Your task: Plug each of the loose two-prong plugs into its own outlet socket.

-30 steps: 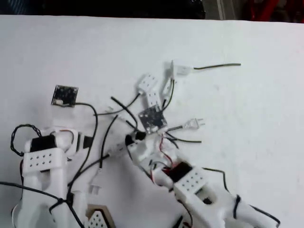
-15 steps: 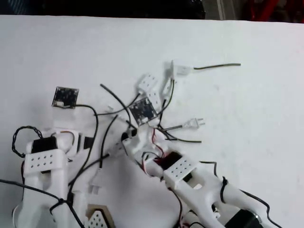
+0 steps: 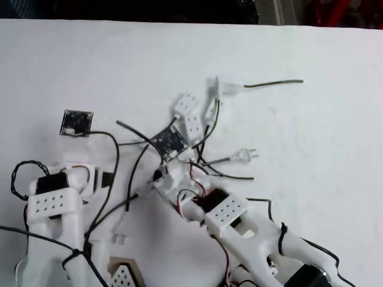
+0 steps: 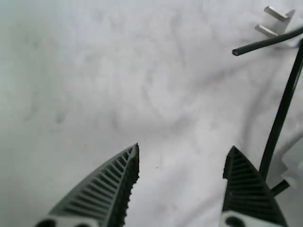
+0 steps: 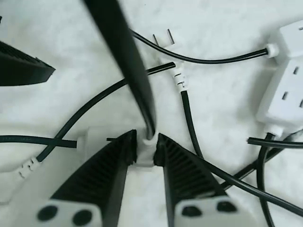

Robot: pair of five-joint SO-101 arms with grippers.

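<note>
Right gripper [image 5: 146, 147] clamped on a white two-prong plug [image 5: 145, 157]; in the last second it shifted slightly leftward, with the outlet strip [image 5: 283, 90] off to its right; left gripper [image 4: 182, 163] fingers apart over the table [image 4: 118, 71].

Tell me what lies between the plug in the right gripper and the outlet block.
Loose black cords cross the table between the plug, clamped in the right gripper, and the white outlet block; another white plug with metal prongs lies there too.
</note>
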